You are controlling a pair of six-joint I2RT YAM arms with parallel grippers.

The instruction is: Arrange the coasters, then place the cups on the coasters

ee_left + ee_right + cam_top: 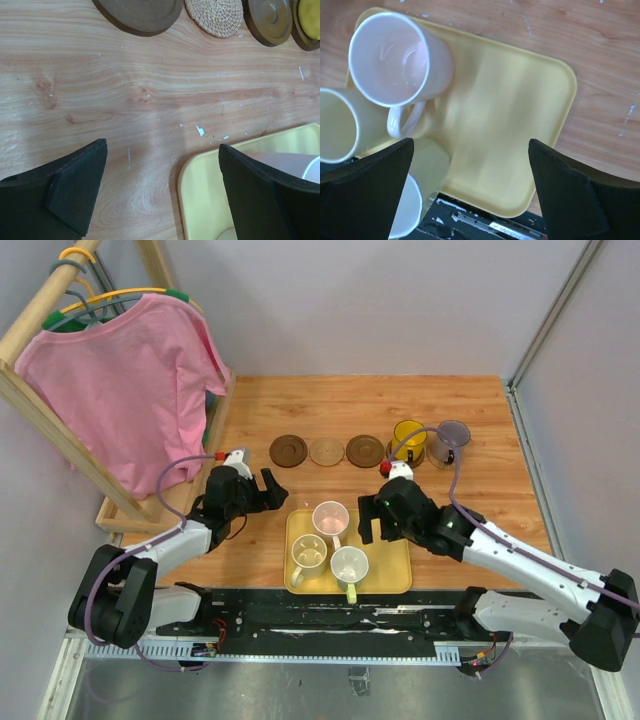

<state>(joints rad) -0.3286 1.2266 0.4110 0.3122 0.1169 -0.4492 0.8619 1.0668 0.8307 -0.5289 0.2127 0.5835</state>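
Pink cup [330,517] on yellow tray [398,578] sits just frame-left of right gripper [372,522], handle twd bottom edge; left gripper [275,492] farther off; both arms' fingers open & empty.

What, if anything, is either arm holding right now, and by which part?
Nothing is held. The left gripper hangs over the wooden table, jaws open; the right gripper hangs above the yellow rectangular plastic tray, jaws open.

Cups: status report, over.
Left claw, right claw open, empty. Yellow cup, grey cup on coasters; pink cup, cream cup, green cup in tray. Nothing blocking.
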